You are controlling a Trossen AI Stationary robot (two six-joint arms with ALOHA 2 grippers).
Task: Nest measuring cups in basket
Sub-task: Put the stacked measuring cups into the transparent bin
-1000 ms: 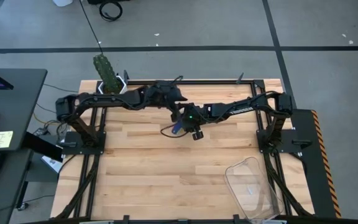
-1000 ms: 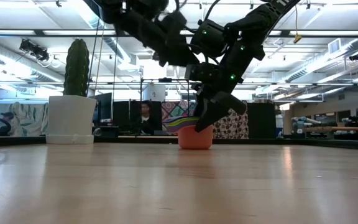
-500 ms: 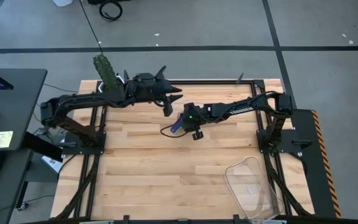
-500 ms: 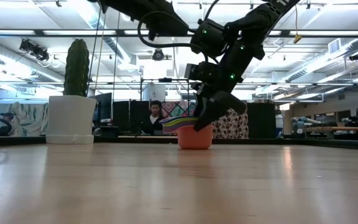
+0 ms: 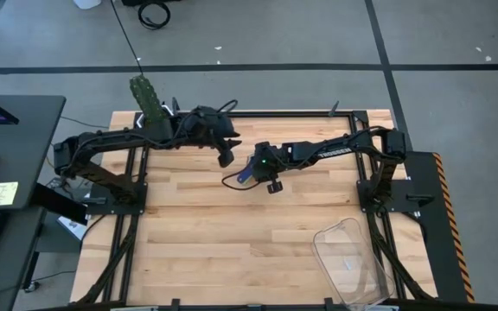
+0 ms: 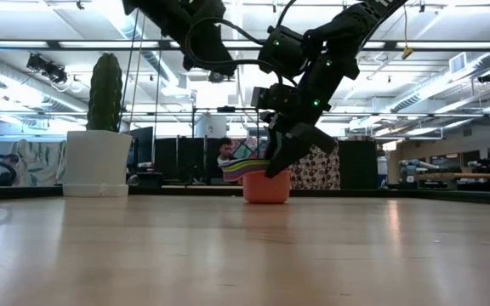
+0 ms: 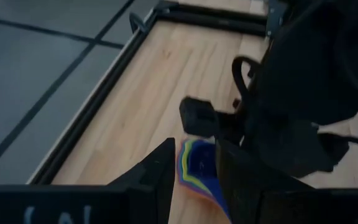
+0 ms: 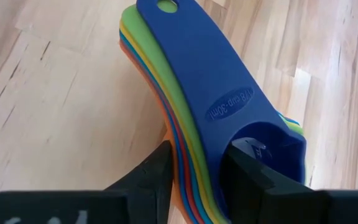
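Operator: Location of the measuring cups?

Technician: All cups are nested in one stack on the table, toward its rear edge and near the middle. In the low view the orange cup is the bottom one and sits flat on the wood. The right wrist view shows the handles fanned one over another, with the dark blue handle uppermost and green, yellow and red edges beneath it.

Operator: Status of the right gripper?

Technician: It is lowered onto the stack from the right side. Its two fingers stand part-way apart, one on each side of the stacked handles, and are closed in against them. The stack is gripped but rests on the table.

Operator: Status of the left gripper?

Technician: It is raised above the table, just beside the stack on its left and not touching it. The fingers stand apart and nothing is between them. In the left wrist view the cups appear farther off, past the gap.

Operator: Location of the basket?

Technician: The clear bin sits at the front right corner of the table, well apart from the stack and from both grippers. I cannot tell any content through its walls.

Operator: Other items?

Technician: A white pot holding a cactus stands at the rear left corner. A person is visible in the room behind the table in the low view.
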